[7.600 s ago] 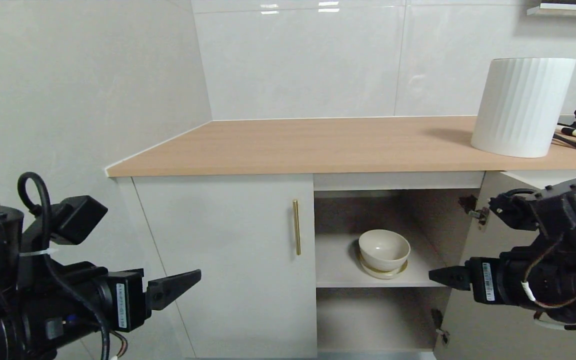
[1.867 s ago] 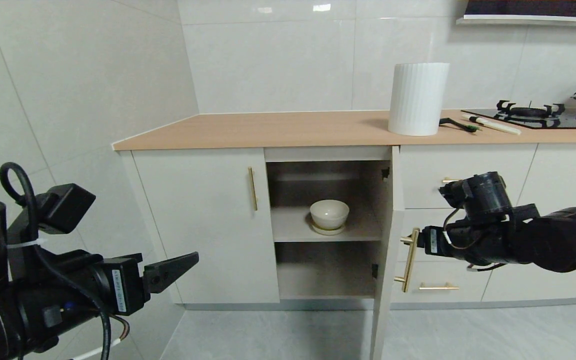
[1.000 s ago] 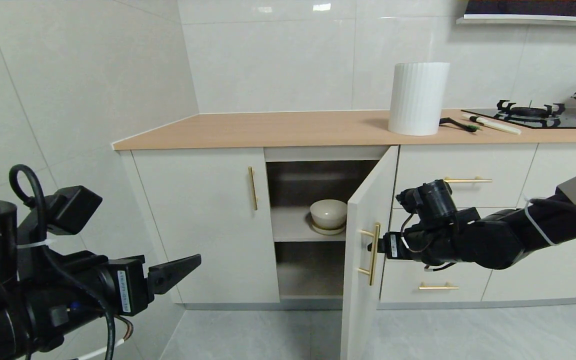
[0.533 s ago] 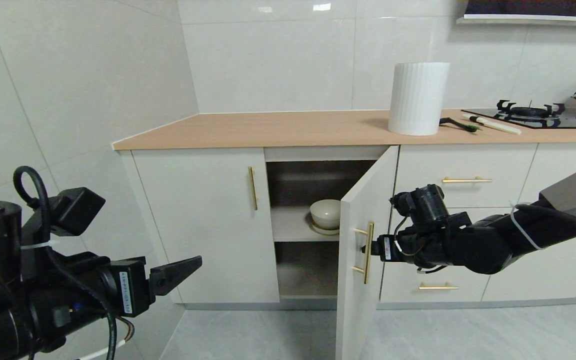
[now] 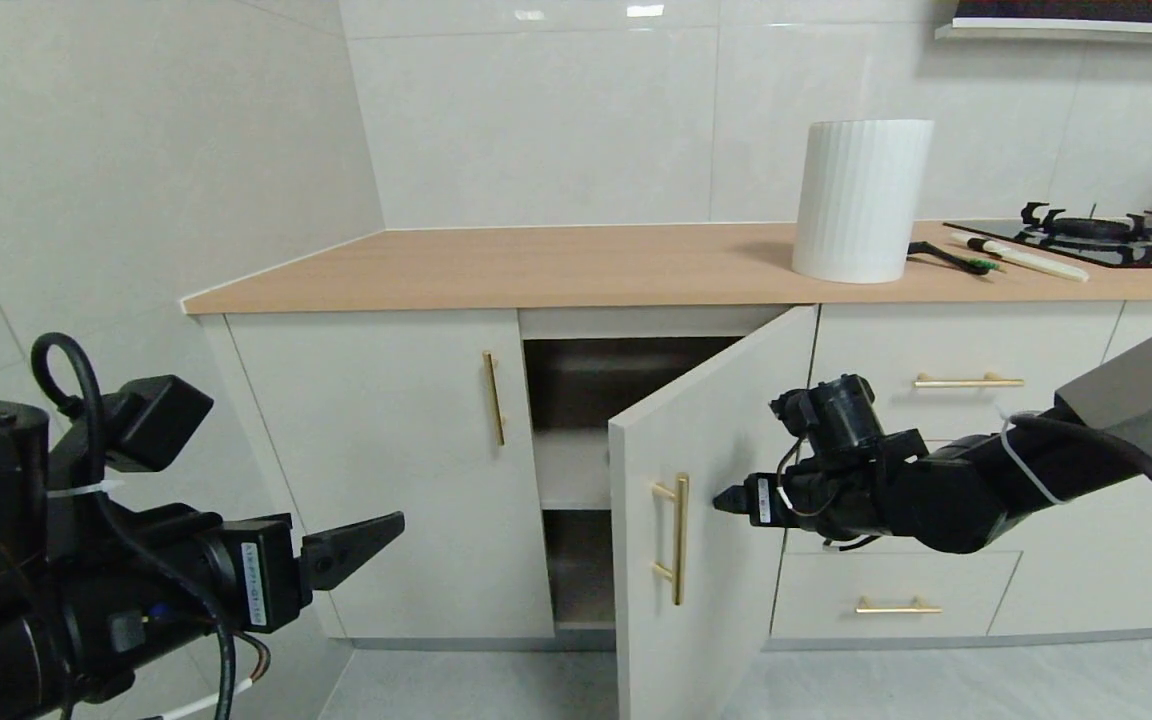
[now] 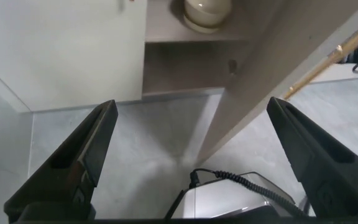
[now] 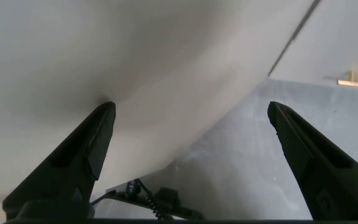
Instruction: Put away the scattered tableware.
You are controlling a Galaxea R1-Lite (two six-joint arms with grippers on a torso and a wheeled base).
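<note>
Wood countertop [image 5: 576, 265], white tiled walls [image 5: 536, 120], cabinet door [image 5: 706, 420] ajar, left end effector [image 5: 386, 525] wide, right end effector [image 5: 721, 497] wide.

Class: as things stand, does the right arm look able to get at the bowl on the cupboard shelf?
Probably not. The right gripper sits at the outer face of the half-shut cupboard door, beside its handle, so the door stands between it and the bowl on the shelf.

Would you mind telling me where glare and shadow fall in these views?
Head view: bright glare spots on the wall tiles; the white canister casts a shadow to its left on the countertop. Left wrist view: the bowl is lit, the lower compartment shaded.
</note>
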